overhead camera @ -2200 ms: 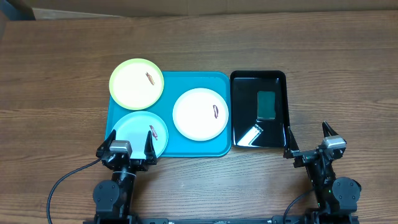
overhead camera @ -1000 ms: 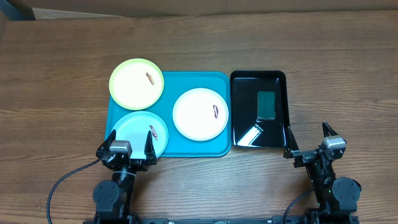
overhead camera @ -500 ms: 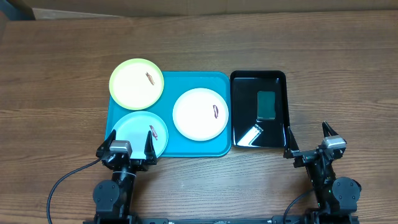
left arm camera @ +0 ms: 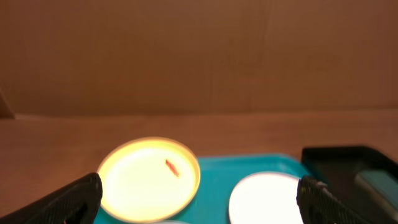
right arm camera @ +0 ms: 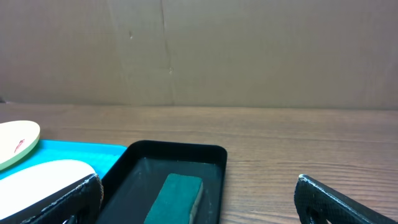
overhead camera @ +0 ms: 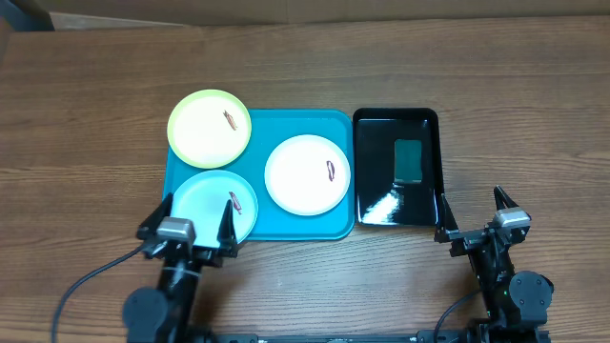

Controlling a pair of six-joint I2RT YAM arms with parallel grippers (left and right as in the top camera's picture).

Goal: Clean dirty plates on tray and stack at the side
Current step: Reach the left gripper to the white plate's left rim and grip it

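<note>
The turquoise tray (overhead camera: 286, 129) holds the white plate (overhead camera: 307, 174) and the pale blue plate (overhead camera: 212, 202). The yellow-green plate (overhead camera: 210, 128) overlaps the tray's far left corner. Each plate has a small reddish-brown smear. My left gripper (overhead camera: 191, 217) is open and empty at the near edge of the pale blue plate. Its wrist view is blurred and shows the yellow-green plate (left arm camera: 148, 179), the white plate (left arm camera: 267, 199) and the tray (left arm camera: 214, 180) between its fingers (left arm camera: 196, 205). My right gripper (overhead camera: 472, 211) is open and empty, near the table's front edge.
A glossy black tray (overhead camera: 396, 116) sits right of the turquoise tray with a green sponge (overhead camera: 409, 160) in it. The right wrist view shows the black tray (right arm camera: 180, 150) and the sponge (right arm camera: 177, 196) ahead of the open fingers (right arm camera: 199, 205). A cardboard wall stands behind the table.
My left arm has shifted slightly left and its base looks different in the overhead view. The plates, trays and right arm have not moved.
</note>
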